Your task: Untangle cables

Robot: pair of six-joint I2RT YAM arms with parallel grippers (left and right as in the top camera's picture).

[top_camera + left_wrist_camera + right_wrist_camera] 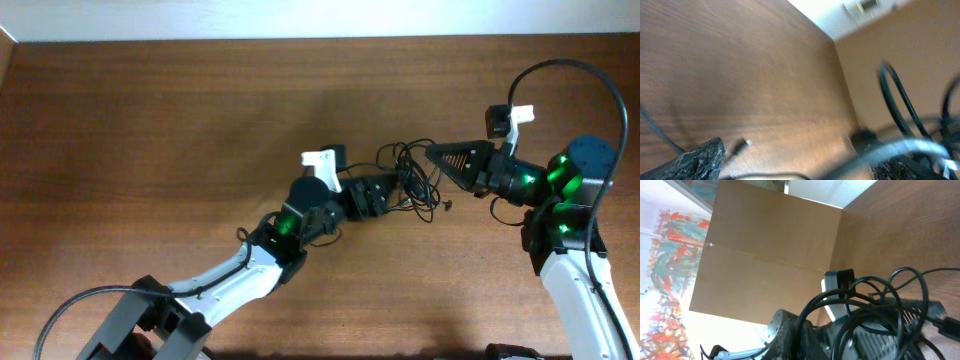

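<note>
Overhead: the left pincer (393,193) gapes wide beside the cables (412,166); the right pincer (436,156) is closed, its tip among them.

Overhead top-down; close wrist views sharing cables (411,173).

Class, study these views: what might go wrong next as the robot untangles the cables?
1. Loops of the cables hang around the shut right gripper; pulling away may tighten the knot.
2. The open left gripper is at the bundle, so it may snag several strands at once.
</note>
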